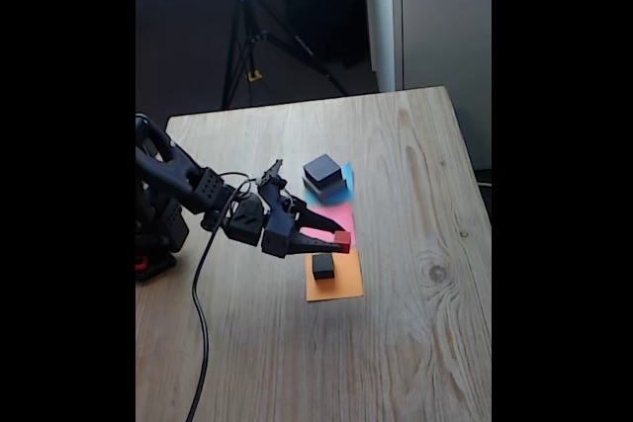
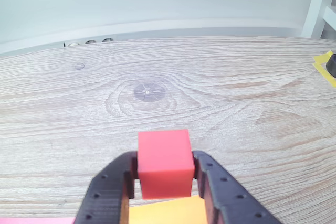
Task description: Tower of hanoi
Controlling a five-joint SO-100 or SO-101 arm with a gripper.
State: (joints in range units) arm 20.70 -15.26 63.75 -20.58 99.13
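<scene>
Currently mid-puzzle: hand (image 1: 341,240) clamped on red cube (image 2: 164,162), held above the pink square (image 1: 336,216) and orange square (image 1: 334,279). Small dark grey block (image 1: 323,266) already on orange; black block (image 1: 322,171) atop grey block (image 1: 327,188) on blue square (image 1: 345,185), both seemingly not yet moved.

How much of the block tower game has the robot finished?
Partway. One small dark block already sits on the orange paper. The claw holds the red cube above the papers. The black block and the flat grey block under it wait stacked on the blue paper.
</scene>
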